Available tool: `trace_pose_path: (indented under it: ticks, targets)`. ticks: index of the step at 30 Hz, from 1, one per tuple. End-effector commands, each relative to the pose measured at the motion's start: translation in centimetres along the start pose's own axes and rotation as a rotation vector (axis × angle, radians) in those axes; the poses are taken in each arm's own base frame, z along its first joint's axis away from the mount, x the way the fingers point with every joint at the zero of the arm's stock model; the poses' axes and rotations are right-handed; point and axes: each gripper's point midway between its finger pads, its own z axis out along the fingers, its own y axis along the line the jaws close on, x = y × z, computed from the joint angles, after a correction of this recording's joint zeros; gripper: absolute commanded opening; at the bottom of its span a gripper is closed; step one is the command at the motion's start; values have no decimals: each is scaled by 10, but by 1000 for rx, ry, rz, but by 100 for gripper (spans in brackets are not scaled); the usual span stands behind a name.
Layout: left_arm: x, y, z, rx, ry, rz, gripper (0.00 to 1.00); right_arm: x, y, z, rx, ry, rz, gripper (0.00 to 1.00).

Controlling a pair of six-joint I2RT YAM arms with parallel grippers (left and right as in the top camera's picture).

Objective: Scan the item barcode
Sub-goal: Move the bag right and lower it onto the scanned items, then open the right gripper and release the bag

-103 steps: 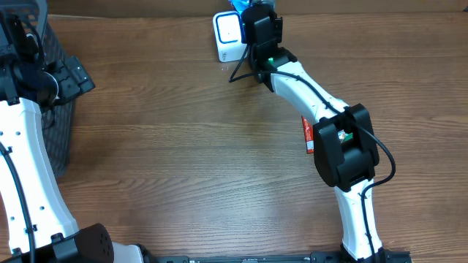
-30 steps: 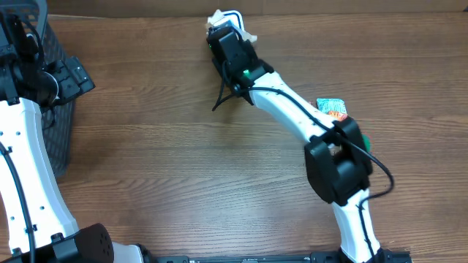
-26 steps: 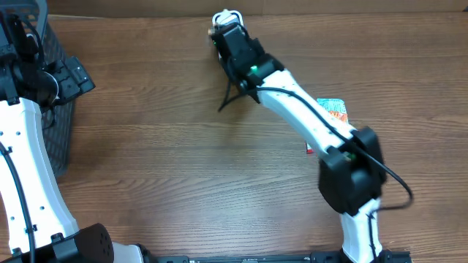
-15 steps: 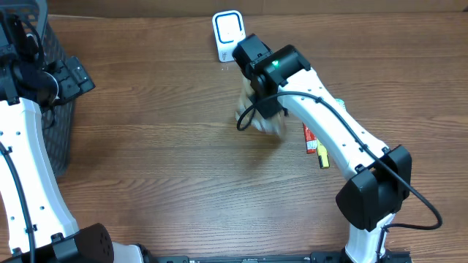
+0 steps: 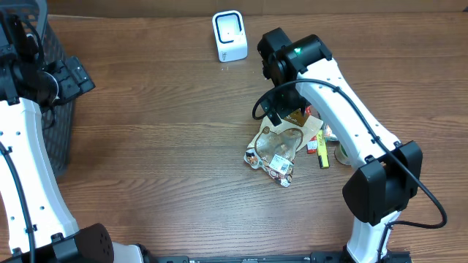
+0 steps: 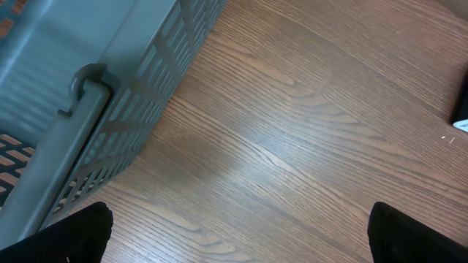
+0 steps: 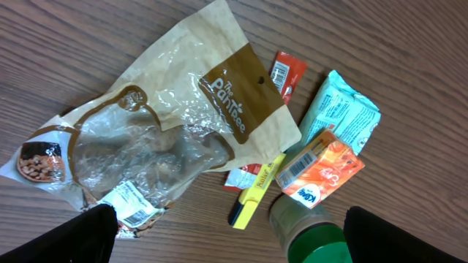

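Hovering wide open and empty well clear of the scanner (image 5: 229,35), the right hand (image 7: 230,234) overlooks the snack bag (image 7: 175,139) lying loose on the tabletop (image 5: 161,146), seemingly already scanned.

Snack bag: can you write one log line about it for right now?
snack bag: lying on table, not held | right gripper: open above it | left gripper: open, by basket | scanner: apart from bag

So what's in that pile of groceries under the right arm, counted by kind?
Brown snack bag: 1
Small packs: 3 (red sachet, teal pack, orange carton)
Yellow marker: 1
Green-capped bottle: 1
Total: 6
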Motion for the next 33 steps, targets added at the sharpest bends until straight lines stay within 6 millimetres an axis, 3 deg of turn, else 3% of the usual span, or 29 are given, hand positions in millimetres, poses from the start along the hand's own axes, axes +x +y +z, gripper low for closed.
trace_pose_path:
  ticks: [1, 33]
  targets:
    - [-3, -2, -2, 8, -10, 9, 100, -3, 3, 2, -10, -1, 1, 100]
    - [-3, -2, -2, 8, -11, 9, 100, -30, 1, 0, -6, -112, 25, 100]
